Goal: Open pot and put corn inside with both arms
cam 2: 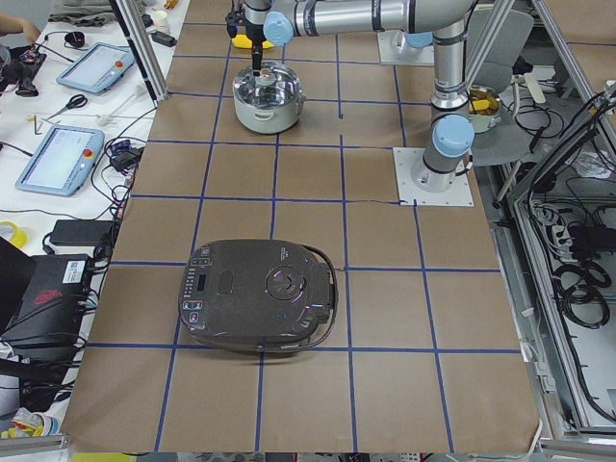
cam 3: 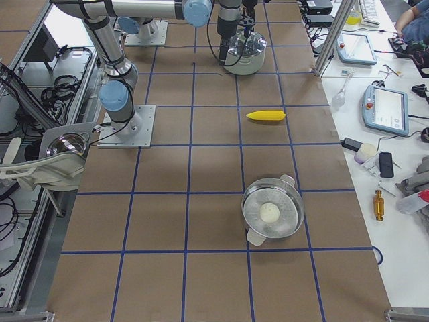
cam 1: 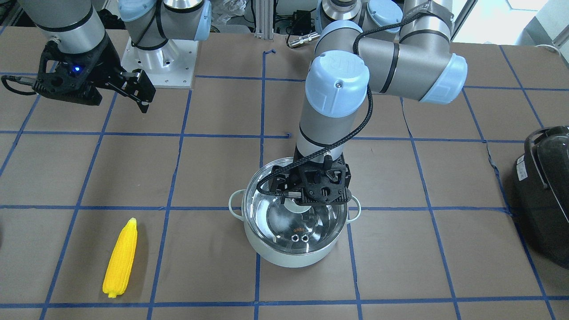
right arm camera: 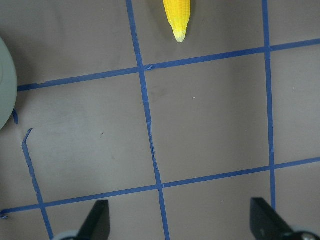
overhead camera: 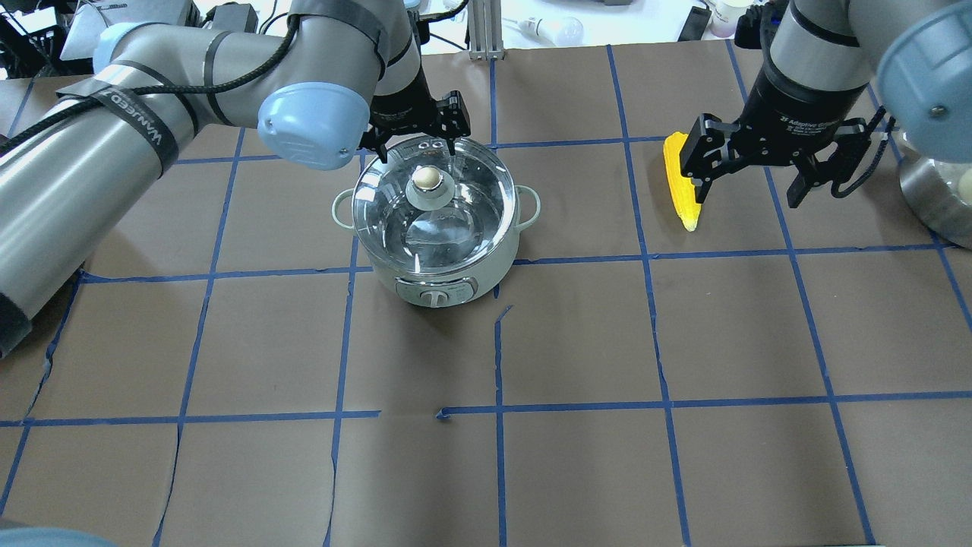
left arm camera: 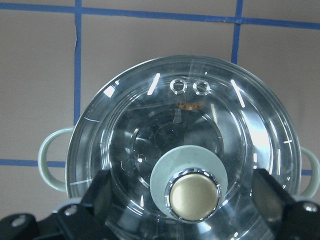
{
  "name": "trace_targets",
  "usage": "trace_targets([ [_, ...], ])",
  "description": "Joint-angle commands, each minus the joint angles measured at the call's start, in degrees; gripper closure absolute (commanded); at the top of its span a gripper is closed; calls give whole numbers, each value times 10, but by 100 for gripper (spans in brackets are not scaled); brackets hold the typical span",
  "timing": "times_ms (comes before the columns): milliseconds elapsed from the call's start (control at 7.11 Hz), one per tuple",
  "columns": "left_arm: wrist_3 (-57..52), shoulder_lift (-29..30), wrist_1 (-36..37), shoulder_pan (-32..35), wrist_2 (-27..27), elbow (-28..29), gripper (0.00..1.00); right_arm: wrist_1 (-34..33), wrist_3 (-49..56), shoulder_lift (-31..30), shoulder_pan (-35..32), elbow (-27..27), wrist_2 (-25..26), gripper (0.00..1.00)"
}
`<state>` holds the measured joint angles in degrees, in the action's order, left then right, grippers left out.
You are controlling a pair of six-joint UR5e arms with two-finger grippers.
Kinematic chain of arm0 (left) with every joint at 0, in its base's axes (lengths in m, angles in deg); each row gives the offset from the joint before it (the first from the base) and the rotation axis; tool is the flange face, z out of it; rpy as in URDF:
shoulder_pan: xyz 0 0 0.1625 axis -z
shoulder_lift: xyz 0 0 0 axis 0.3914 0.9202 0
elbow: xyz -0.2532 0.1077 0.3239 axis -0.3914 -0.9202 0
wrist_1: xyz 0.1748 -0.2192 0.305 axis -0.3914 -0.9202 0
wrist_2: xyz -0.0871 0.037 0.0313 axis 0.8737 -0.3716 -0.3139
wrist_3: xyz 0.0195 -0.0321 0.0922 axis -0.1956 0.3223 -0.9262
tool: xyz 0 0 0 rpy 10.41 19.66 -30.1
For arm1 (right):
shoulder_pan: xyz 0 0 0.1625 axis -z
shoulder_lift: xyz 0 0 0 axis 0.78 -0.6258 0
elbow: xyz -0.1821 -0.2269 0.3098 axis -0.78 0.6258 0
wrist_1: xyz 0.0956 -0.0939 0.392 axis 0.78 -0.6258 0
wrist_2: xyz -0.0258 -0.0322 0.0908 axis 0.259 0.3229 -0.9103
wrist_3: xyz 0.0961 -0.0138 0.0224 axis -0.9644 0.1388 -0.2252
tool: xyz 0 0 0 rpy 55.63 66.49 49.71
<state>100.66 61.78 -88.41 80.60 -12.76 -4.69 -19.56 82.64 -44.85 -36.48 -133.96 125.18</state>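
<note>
The pale mint-green pot (overhead camera: 437,285) stands mid-table with its glass lid (left arm camera: 150,125) on; it also shows in the front view (cam 1: 289,255). My left gripper (overhead camera: 418,152) hangs just over the lid, open, its fingers (left arm camera: 100,195) wide on either side of the round knob (left arm camera: 194,195) without touching it. The yellow corn (cam 1: 121,258) lies flat on the table and is partly hidden behind my right gripper (overhead camera: 746,199) in the overhead view. The right gripper is open and empty, held above the table near the corn, whose tip (right arm camera: 178,20) shows at the top of the right wrist view.
A large black appliance (cam 2: 260,294) sits at the table's end on my left side. A steel pot holding a white ball (cam 3: 271,215) sits at the right end. The right arm's base plate (cam 1: 178,75) is at the table's robot-side edge.
</note>
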Motion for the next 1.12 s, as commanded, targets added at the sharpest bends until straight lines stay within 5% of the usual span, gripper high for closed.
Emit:
trace_targets([
  [0,-2,15,1,5,0,-7,1,-31,2,31,7,-3,-3,0],
  [422,-5,17,1,7,-1,-14,10,-185,52,108,34,-12,-2,0],
  [984,2,7,-7,8,6,-16,53,-375,104,253,38,-14,-2,0],
])
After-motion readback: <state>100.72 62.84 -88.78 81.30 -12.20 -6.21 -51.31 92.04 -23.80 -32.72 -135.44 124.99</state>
